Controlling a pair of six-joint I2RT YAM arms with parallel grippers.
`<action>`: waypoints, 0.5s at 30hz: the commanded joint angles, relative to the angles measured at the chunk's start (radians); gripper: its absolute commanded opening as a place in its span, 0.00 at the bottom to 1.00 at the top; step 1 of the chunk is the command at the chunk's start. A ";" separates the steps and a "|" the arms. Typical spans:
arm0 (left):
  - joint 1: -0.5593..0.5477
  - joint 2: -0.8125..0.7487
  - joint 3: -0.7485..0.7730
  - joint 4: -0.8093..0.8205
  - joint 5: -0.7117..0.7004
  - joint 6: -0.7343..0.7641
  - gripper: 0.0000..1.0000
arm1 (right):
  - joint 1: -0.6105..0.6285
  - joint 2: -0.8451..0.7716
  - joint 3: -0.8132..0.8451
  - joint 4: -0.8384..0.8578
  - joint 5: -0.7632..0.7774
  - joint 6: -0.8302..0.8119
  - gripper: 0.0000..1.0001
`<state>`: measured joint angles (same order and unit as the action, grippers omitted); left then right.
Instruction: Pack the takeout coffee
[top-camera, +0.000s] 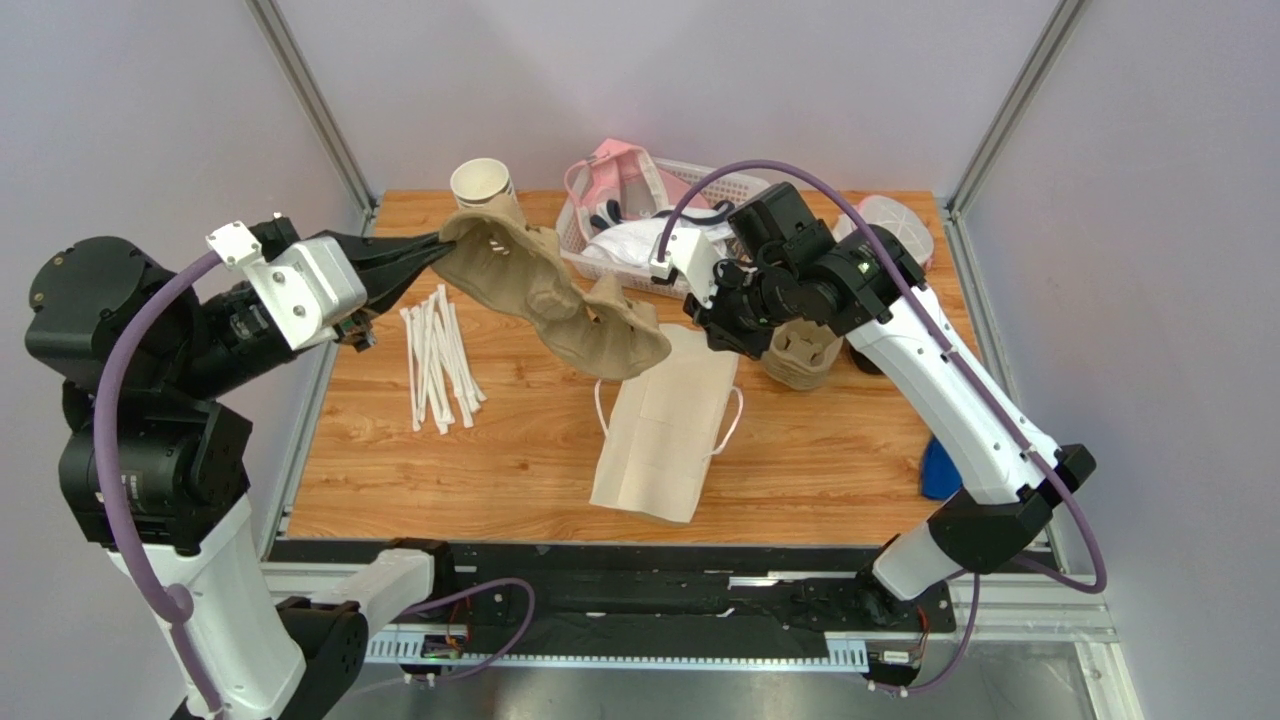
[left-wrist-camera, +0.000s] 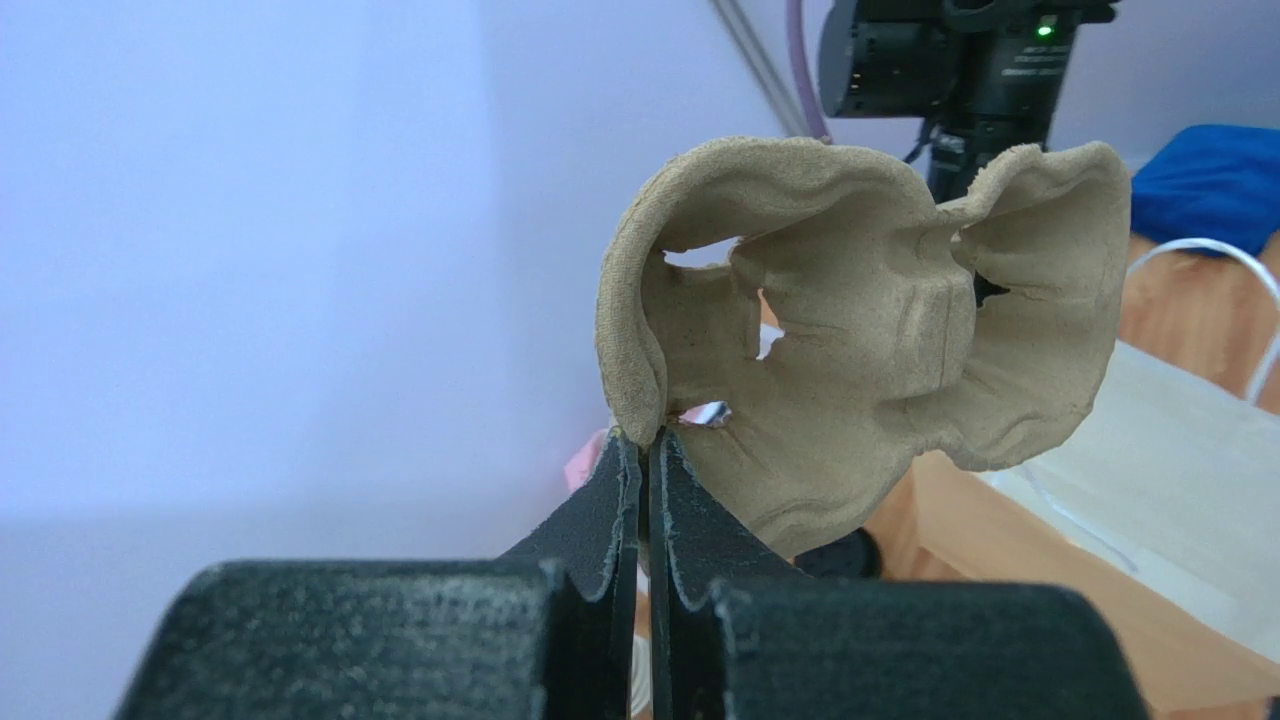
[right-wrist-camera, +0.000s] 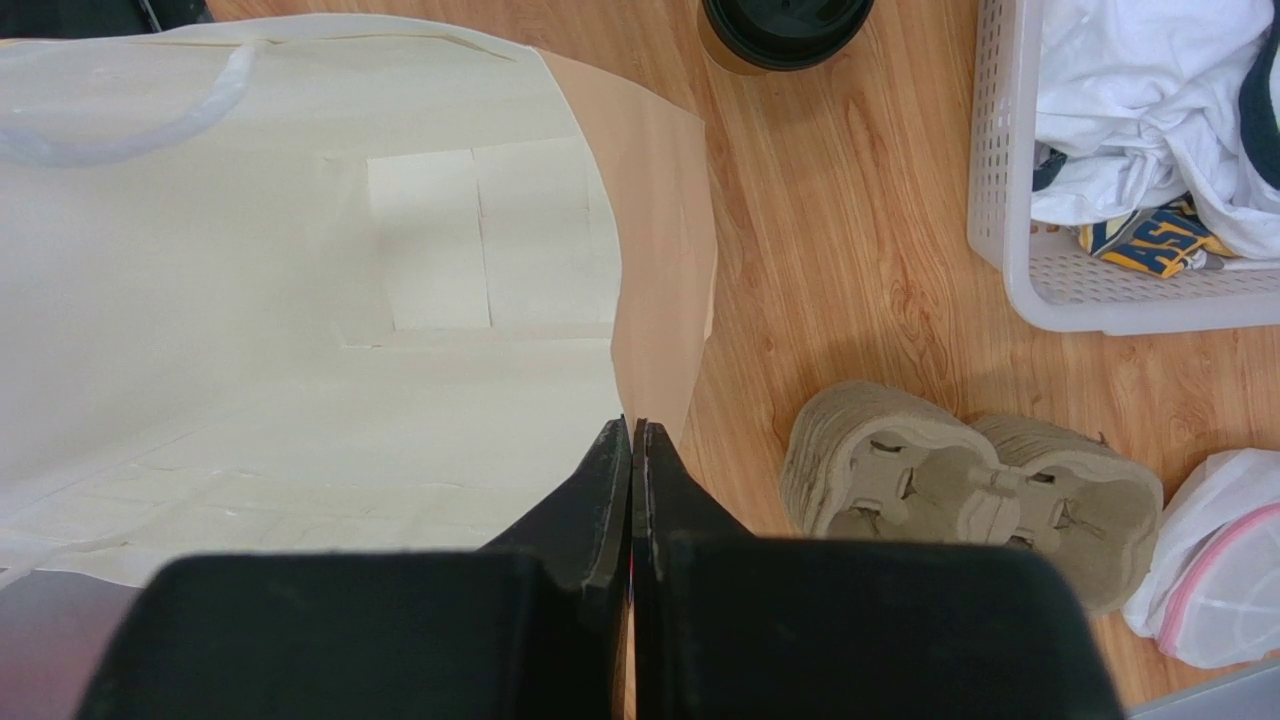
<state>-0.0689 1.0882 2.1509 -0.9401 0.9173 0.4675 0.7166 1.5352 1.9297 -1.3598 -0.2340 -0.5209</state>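
A moulded pulp cup carrier (top-camera: 559, 300) hangs in the air over the middle of the table, and my left gripper (top-camera: 446, 240) is shut on its rim. The left wrist view shows the carrier (left-wrist-camera: 872, 390) rising from the pinched tips of my left gripper (left-wrist-camera: 649, 438). A paper bag (top-camera: 661, 428), white inside, stands on the table. My right gripper (right-wrist-camera: 631, 428) is shut on the rim of its mouth, and the bag (right-wrist-camera: 301, 330) gapes open. The takeout coffee (right-wrist-camera: 784, 23), a brown cup with a black lid, stands just beyond the bag. In the top view the carrier hides it.
A stack of pulp carriers (top-camera: 801, 356) sits under the right arm. Behind it is a white basket (top-camera: 721, 188) of cloth. A lidless paper cup (top-camera: 484, 183) stands at the back left. White sticks (top-camera: 436, 360) lie at the left. A blue object (top-camera: 939, 473) is at the right edge.
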 joint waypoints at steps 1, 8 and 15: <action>-0.035 -0.016 -0.051 -0.005 0.059 -0.075 0.00 | 0.004 0.019 0.055 -0.122 -0.001 0.016 0.00; -0.354 -0.007 -0.101 -0.134 -0.314 0.123 0.00 | 0.003 0.062 0.077 -0.119 0.012 0.048 0.00; -0.541 -0.005 -0.135 -0.135 -0.557 0.244 0.00 | 0.004 0.078 0.074 -0.104 0.042 0.071 0.00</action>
<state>-0.5247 1.0809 2.0262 -1.0718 0.5468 0.6117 0.7166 1.6096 1.9697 -1.3643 -0.2176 -0.4850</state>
